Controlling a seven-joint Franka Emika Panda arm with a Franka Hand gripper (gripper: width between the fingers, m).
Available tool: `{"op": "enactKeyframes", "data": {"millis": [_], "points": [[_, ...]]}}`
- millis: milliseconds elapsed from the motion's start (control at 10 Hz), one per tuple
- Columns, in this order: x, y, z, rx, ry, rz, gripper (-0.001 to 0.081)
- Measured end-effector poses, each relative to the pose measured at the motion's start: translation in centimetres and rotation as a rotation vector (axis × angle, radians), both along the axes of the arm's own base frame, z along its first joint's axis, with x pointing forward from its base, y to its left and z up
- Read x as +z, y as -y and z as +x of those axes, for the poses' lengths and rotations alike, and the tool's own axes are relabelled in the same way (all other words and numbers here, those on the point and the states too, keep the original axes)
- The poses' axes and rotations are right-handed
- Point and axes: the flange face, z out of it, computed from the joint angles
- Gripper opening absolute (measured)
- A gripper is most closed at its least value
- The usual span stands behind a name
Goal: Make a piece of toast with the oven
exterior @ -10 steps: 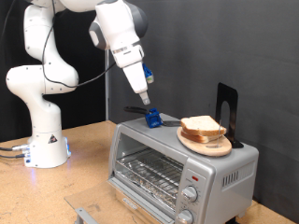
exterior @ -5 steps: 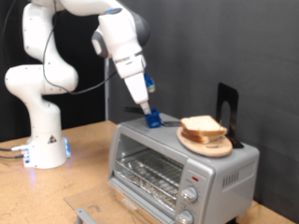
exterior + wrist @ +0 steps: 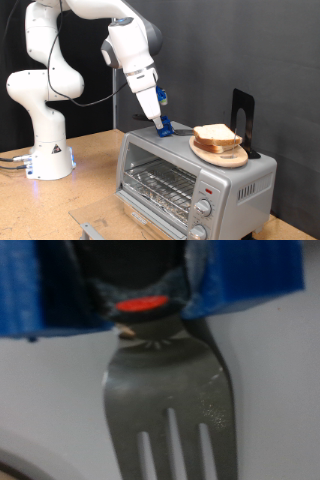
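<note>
On top of the oven (image 3: 190, 178), toward its left rear corner, the gripper (image 3: 160, 123) reaches down with its fingers (image 3: 245, 280) open around the handle of a metal fork (image 3: 170, 405), whose tines point away from the hand over the pale oven top. Right of it, also on the oven top, the piece of toast (image 3: 216, 135) lies stacked with others on a round wooden plate (image 3: 222, 156), and a black stand (image 3: 243, 120) rises just behind the plate.

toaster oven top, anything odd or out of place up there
Nothing is spilled or damaged. The one unusual thing is a fork between the claw fingers on top of the oven, beside the bread on its wooden plate.
</note>
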Motion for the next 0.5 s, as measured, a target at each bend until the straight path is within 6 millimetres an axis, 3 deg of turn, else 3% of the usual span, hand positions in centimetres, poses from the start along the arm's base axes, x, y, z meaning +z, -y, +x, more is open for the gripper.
{"op": "enactKeyframes", "data": {"millis": [500], "points": [[-1.01,-0.82,0.06,0.024,-0.004,-0.012,0.0809]]}}
